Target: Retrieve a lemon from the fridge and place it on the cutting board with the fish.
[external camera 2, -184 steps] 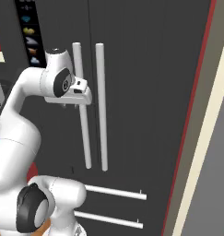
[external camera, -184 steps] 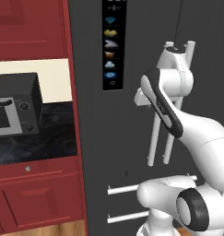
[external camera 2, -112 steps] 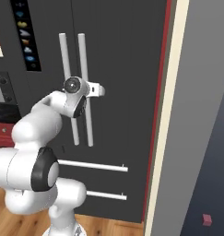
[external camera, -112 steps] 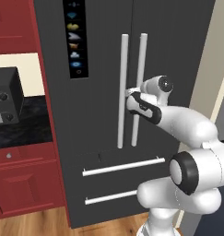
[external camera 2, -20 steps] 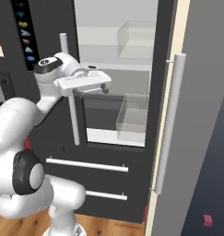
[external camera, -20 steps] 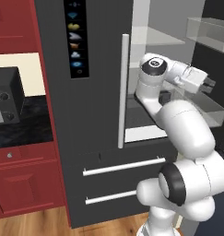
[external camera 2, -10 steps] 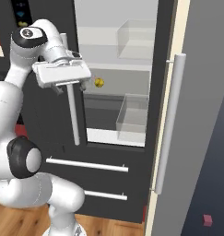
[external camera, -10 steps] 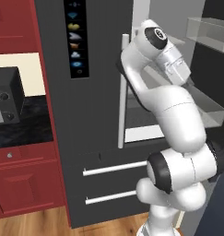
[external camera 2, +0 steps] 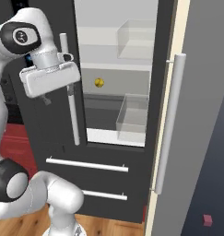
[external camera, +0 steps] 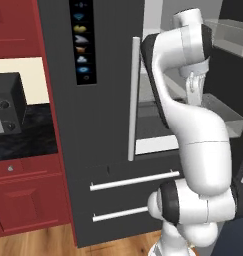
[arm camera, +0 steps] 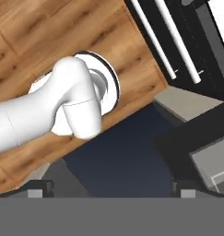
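The small round yellow lemon (external camera 2: 99, 82) sits on a pale shelf inside the tall dark grey fridge (external camera 2: 111, 162), whose right door (external camera 2: 185, 138) stands open above a wooden floor (arm camera: 49, 37). 2 clear bins (external camera 2: 132, 119) hold nothing visible. The hand (arm camera: 111, 186) hangs before the fridge, pointing downward, fingers apart, nothing between them.

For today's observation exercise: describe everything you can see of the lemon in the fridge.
The lemon is a small, round, yellow fruit with a slightly darker shaded underside. It sits alone on a pale shelf inside the open fridge, to the left of and above a clear bin. Nothing grips or touches it besides the shelf.
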